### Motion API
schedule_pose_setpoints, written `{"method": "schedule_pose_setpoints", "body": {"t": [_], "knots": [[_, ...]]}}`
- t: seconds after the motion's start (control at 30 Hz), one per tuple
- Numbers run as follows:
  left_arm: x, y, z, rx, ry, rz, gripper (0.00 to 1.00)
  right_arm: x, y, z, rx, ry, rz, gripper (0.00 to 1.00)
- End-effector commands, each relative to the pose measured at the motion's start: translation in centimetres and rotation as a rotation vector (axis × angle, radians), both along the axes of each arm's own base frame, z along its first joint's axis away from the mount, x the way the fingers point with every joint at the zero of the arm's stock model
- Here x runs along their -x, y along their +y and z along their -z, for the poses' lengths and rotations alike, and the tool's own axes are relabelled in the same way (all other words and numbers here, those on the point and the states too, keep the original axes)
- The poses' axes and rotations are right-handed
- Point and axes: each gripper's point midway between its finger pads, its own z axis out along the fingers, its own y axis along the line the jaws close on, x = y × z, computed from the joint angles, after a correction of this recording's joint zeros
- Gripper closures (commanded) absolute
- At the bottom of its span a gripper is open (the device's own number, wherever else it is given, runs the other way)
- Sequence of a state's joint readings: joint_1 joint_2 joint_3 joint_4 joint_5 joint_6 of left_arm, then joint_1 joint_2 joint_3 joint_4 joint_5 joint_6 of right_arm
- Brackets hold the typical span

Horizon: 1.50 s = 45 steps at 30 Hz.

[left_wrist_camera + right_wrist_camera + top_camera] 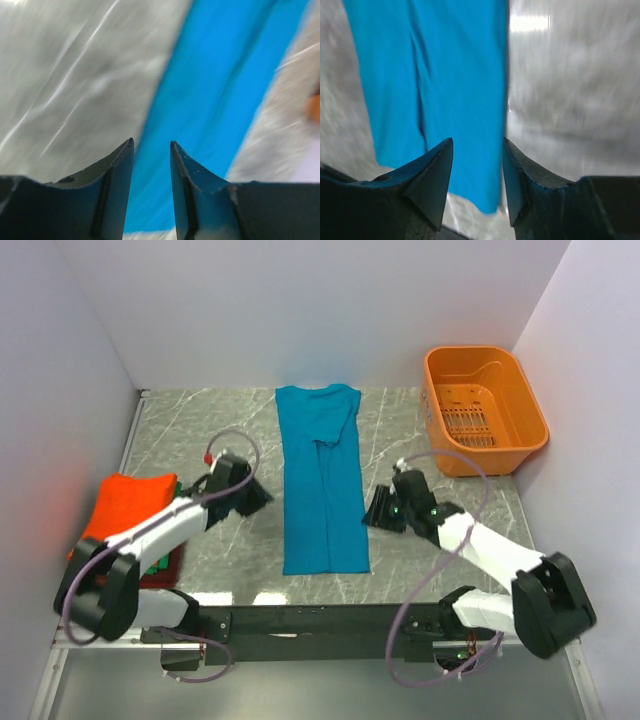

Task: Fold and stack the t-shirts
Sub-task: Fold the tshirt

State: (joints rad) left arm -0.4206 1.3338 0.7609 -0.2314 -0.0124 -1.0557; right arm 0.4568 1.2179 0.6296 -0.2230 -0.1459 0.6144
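Note:
A teal-blue t-shirt (322, 480) lies flat in the middle of the table, folded lengthwise into a long strip, collar at the far end. It also shows in the left wrist view (220, 100) and the right wrist view (440, 85). My left gripper (262, 495) is open and empty just left of the strip's middle; its fingertips (127, 150) frame the shirt's edge. My right gripper (372, 512) is open and empty just right of the strip, near its lower half. A folded bright orange t-shirt (125, 508) tops a stack at the left, with green and dark red cloth (160, 565) beneath.
An orange plastic basket (485, 410) stands at the far right corner. White walls close in the grey marble table (220, 430) on the left, back and right. The arms' black base rail (310, 620) runs along the near edge.

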Motion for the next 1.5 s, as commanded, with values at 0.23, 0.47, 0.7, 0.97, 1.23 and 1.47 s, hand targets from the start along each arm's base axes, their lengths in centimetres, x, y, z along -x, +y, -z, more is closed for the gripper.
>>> {"method": "schedule_pose_setpoints", "body": {"t": [0.23, 0.47, 0.7, 0.97, 1.23, 1.47], "knots": [[9.5, -2.0, 2.6, -0.062, 0.094, 0.141, 0.62, 7.1, 1.2, 2.1, 0.024, 0.016, -0.039, 0.51], [12.8, -3.8, 4.4, -0.171, 0.165, 0.229, 0.64, 8.6, 1.1, 3.1, 0.127, 0.003, -0.049, 0.51], [14.2, -4.7, 5.5, -0.225, 0.192, 0.253, 0.64, 8.4, 1.3, 3.2, 0.24, -0.027, -0.049, 0.52], [14.9, -5.1, 6.6, -0.243, 0.213, 0.267, 0.65, 8.9, 2.2, 3.8, 0.314, -0.021, -0.087, 0.52], [15.6, -5.0, 7.2, -0.239, 0.233, 0.275, 0.92, 9.9, 1.9, 5.3, 0.334, 0.019, -0.104, 0.76], [16.6, -4.6, 6.9, -0.204, 0.25, 0.274, 0.99, 10.9, 0.7, 4.9, 0.304, 0.026, -0.08, 0.94]]}}
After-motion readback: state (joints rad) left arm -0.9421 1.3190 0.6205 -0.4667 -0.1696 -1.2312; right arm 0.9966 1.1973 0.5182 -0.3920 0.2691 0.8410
